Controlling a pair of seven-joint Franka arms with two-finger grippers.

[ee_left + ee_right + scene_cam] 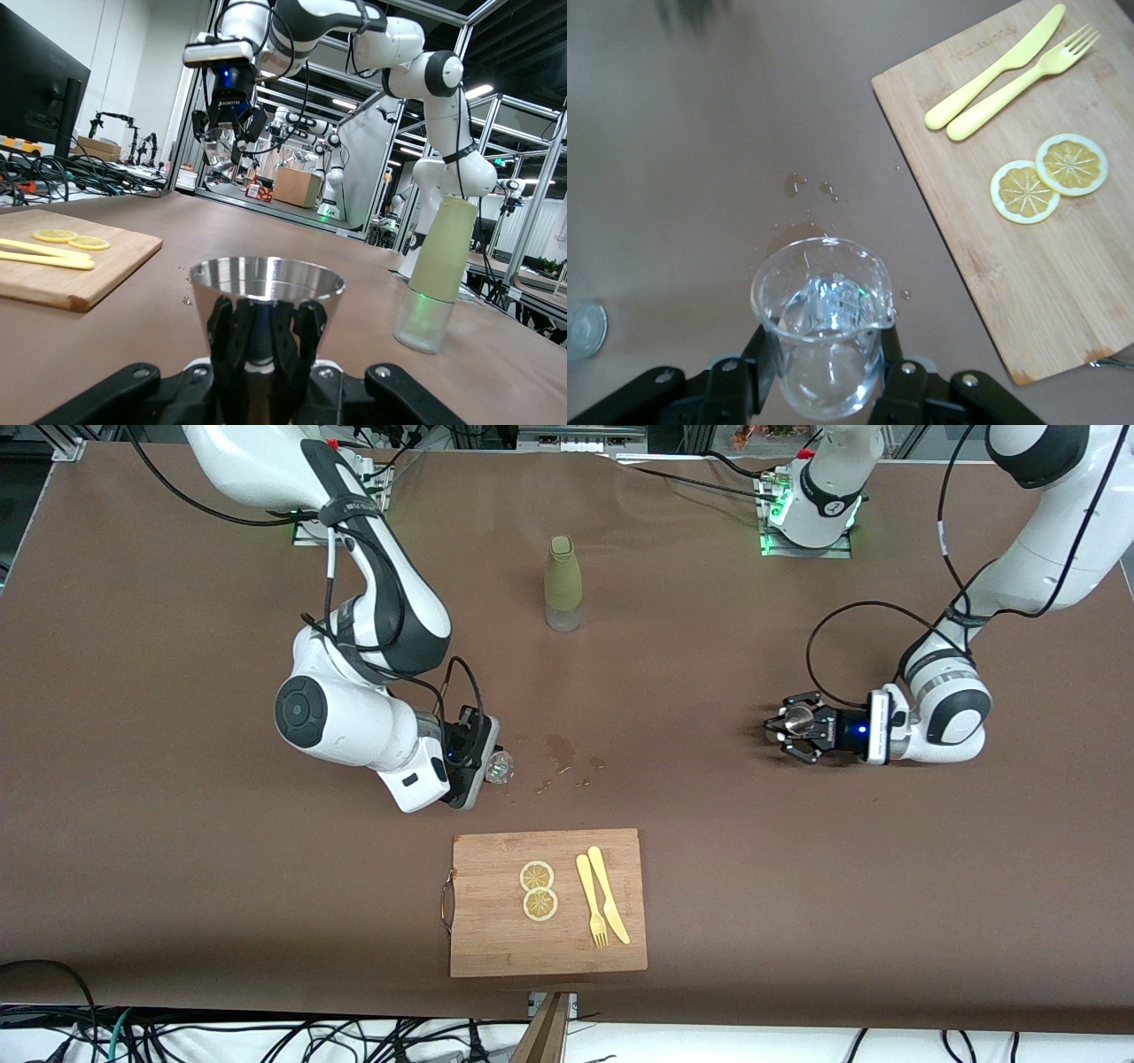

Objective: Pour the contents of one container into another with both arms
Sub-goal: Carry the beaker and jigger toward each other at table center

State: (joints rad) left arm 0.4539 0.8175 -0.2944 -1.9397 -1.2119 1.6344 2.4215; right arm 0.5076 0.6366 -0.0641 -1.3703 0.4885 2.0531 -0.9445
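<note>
Right gripper (485, 766), center-left of the front view, pinches the glass cup (500, 765) and holds it up over bare mat; right wrist view shows the fingers (902, 376) clamped on its walls, water inside.

Left gripper (797, 729), right of center, is closed around the steel jigger (802, 721), held upright; its bowl (267, 282) shows no liquid that I can make out.

Progress, as I judge it: both containers are grasped, but they hang well apart and neither is tipped. Bringing them together and pouring remain. Wet spots (562, 751) on the mat lie between the two grippers.

Room: wide bare mat between the grippers. Cutting board (483, 948), lower center, carries lemon slices (538, 889), knife (608, 904) and fork (591, 899); its upper edge lies just below the meeting lane. Olive-green bottle (563, 583) stands upper center, well clear.
</note>
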